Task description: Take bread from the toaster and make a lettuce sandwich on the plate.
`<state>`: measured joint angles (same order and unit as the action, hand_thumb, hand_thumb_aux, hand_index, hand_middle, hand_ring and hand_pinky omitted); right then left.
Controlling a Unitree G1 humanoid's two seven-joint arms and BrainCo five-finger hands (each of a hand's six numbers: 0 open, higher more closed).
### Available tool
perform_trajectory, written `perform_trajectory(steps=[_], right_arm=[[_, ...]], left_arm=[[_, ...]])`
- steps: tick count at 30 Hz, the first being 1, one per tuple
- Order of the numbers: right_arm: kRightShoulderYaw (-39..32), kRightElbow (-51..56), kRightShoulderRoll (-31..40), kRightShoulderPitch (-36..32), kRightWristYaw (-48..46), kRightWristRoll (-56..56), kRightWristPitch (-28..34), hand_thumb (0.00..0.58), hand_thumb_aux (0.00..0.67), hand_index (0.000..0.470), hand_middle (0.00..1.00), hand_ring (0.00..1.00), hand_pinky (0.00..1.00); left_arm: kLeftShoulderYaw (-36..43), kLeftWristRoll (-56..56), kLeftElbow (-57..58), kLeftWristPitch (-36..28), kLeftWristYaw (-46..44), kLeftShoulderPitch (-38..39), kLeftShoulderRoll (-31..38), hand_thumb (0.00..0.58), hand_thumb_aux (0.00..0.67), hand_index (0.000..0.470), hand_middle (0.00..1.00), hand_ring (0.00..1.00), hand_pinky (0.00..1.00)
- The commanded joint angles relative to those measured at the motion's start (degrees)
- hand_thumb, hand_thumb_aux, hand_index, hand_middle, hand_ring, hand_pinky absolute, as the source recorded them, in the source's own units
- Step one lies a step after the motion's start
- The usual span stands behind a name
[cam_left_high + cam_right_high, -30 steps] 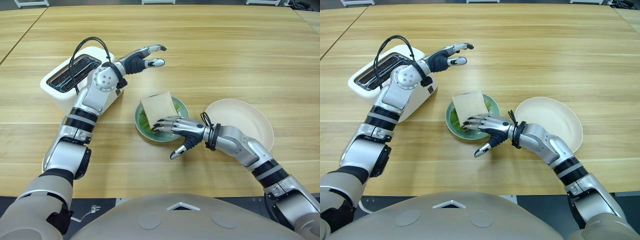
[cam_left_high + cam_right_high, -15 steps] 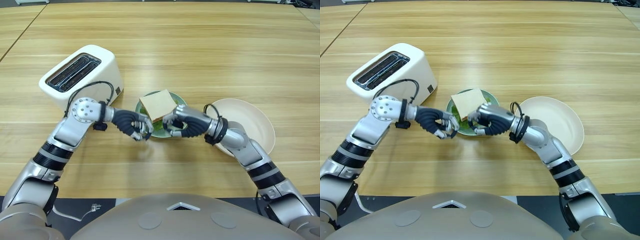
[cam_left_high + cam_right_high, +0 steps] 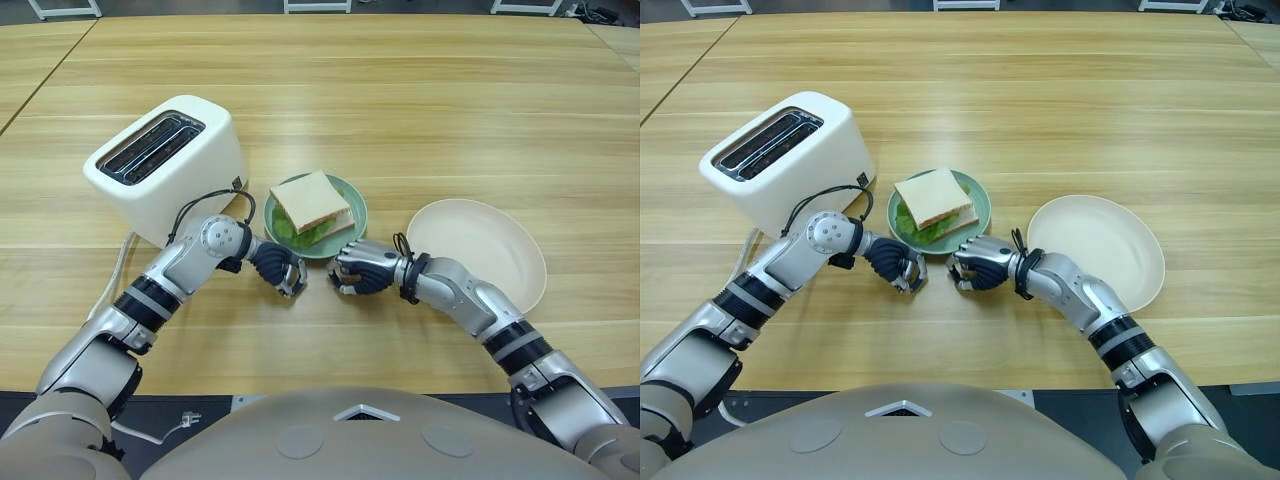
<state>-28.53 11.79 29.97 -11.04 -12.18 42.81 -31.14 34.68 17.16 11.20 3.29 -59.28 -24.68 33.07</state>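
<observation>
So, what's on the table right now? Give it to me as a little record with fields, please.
Table: pale wood
Toaster: white, on the robot's left, no bread sticking out
Plate: small, green, right of the toaster
Sandwich: on the plate, bread on top
Lettuce: pokes out beneath the bread
Bowl: cream, right of the plate
Left robot hand: curled, holding nothing, just this side of the plate
Right robot hand: curled, holding nothing, facing the left one

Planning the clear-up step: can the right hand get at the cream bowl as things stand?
Probably yes. The right hand sits curled and empty just in front of the plate, and the cream bowl lies right beside its forearm with nothing between. It would need to open first.
</observation>
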Motion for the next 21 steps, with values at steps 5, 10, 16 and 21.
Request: perform_trajectory(steps=[5, 10, 16, 21], right_arm=[[1.93, 3.96, -2.57, -3.61, 10.80, 0.18, -1.55, 0.580, 0.670, 0.470, 1.00, 1.00, 1.00], [11.02, -9.18, -1.68, 1.92, 8.97, -16.87, -3.35, 0.000, 0.000, 0.000, 0.00, 0.00, 0.00], [28.48, -28.29, -9.36, 7.92, 17.81, -29.23, 4.01, 0.000, 0.000, 0.000, 0.00, 0.00, 0.00], [25.50, -29.39, -15.92, 8.70, 18.85, -26.87, 7.06, 0.000, 0.000, 0.000, 0.00, 0.00, 0.00]], left_arm=[[0.09, 2.42, 5.54, 2.09, 3.00, 0.98, -0.62, 0.482, 0.394, 0.276, 0.00, 0.00, 0.00], [-17.43, -12.36, -4.47, 8.52, 8.51, 1.48, 0.70, 0.000, 0.000, 0.000, 0.00, 0.00, 0.00], [-36.26, -14.57, -15.95, 8.83, 32.34, 7.92, -5.88, 0.000, 0.000, 0.000, 0.00, 0.00, 0.00], [-32.54, -8.69, -20.56, 19.60, 46.63, 25.75, -17.51, 0.000, 0.000, 0.000, 0.00, 0.00, 0.00]])
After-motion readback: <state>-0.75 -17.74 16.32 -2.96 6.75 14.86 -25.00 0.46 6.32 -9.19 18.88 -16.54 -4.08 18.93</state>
